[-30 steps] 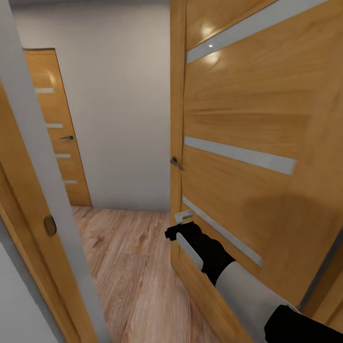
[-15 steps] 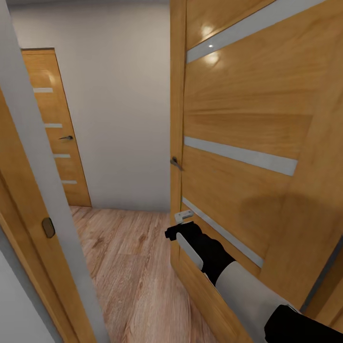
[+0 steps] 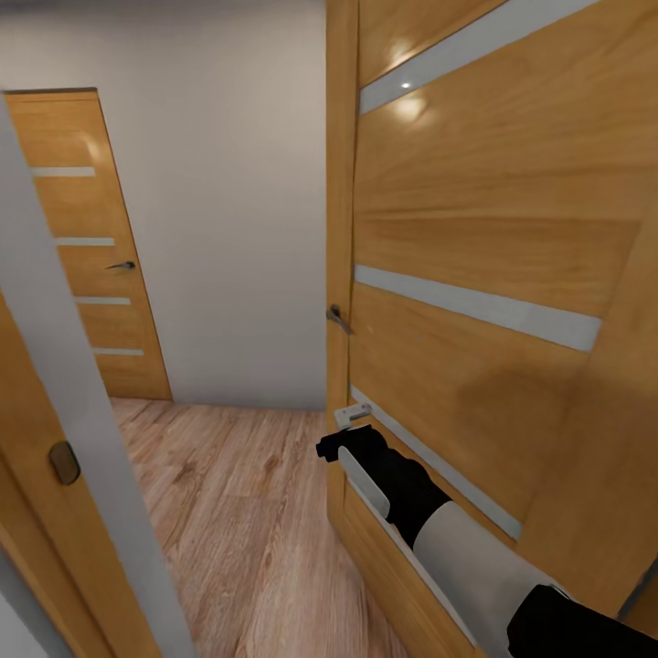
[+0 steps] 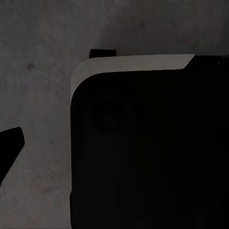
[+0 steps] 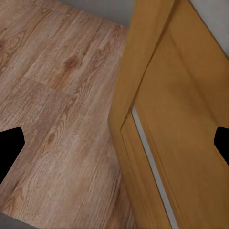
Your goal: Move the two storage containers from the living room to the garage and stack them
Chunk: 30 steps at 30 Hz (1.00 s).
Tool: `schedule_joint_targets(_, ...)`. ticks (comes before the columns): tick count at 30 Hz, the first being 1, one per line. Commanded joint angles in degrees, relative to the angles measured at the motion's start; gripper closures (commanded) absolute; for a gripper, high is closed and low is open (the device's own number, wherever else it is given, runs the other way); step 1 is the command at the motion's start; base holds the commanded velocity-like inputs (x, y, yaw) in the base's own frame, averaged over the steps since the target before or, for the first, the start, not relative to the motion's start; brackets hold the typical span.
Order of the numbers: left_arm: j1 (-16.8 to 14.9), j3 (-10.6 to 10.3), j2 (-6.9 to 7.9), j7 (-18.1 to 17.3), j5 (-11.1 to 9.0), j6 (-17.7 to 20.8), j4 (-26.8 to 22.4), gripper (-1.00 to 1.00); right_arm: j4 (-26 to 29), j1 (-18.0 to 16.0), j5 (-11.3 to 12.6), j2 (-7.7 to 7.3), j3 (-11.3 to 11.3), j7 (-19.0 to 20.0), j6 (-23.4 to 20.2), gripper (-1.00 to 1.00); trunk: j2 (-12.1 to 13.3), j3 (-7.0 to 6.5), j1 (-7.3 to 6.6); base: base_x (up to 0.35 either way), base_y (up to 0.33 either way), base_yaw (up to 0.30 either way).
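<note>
Shifted since half a second ago: whole head view moved forward, so far honey-coloured wooden door with pale horizontal stripes (image 3: 87, 247) now shown wider, near grey-and-wood door frame (image 3: 68, 429) pushed toward the corner; camera motion, not things moving. Ahead, plain pale grey wall (image 3: 228, 210) above light wood plank floor (image 3: 228, 512). At the head view's right, close open honey-coloured door with frosted grey strips (image 3: 475, 274), top and outer edge cut off, small dark lever handle (image 3: 338, 316) on its edge. Black-and-white right arm (image 3: 439, 530) reaching along the door's lower part, shoulder end cut off at the corner; right end effector (image 3: 331, 448) just beside the door edge, too small and dark in the head view to judge. Seen from the right wrist camera, right end effector (image 5: 114, 143) with its two black fingertips (image 5: 9, 143) far apart at opposite margins, nothing between them, spread wide over plank floor and the door's lower edge. Seen from the left wrist camera, dim and murky: large black rounded body with a pale rim (image 4: 143, 143) against dark grey mottled surface (image 4: 38, 57); one black fingertip (image 4: 9, 143) at the margin, the other hidden, so left end effector's state cannot be told. Orange-red storage containers nowhere to be made out here.
</note>
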State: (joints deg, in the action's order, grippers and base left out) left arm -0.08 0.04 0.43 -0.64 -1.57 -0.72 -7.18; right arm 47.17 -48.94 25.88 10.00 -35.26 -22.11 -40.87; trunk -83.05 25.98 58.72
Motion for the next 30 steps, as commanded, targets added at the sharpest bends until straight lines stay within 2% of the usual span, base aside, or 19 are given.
schedule_joint_targets(1, -0.01, 0.01, 0.01, -0.07, -0.17, -0.08, -0.03, -1.0, 0.03, -0.06, 0.58, 0.0, -0.14, -0.56, -0.09, -1.0, -0.03, 0.06, 0.01, 0.048, 0.0, 0.0)
schedule_joint_targets(30, -0.01, 0.05, 0.01, -0.07, -0.18, -0.08, -0.03, -1.0, 0.03, -0.08, 0.58, 0.0, -0.16, -0.56, -0.09, -1.0, -0.03, 0.06, 0.01, 0.004, 0.0, 0.0)
